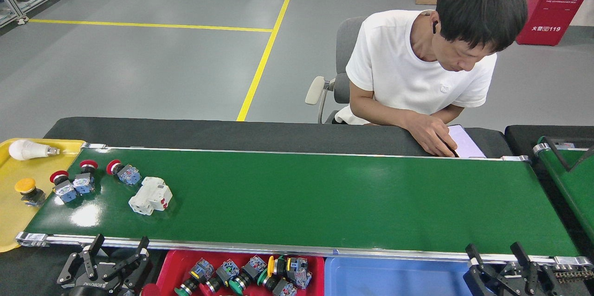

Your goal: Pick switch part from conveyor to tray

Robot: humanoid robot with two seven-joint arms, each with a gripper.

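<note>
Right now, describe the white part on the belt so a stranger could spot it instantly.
Find the conveyor, the wide green belt, and follow it toward its left end. There the white breaker-like block lies nearest the front rail; unlike the red-capped switches beside it, it is boxy and all white with small red marks.

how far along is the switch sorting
Done: several switches lie in the red tray. In hand: nothing; the left gripper is open and empty at the near rail. Left: three red-capped switches and a white breaker on the conveyor.
</note>
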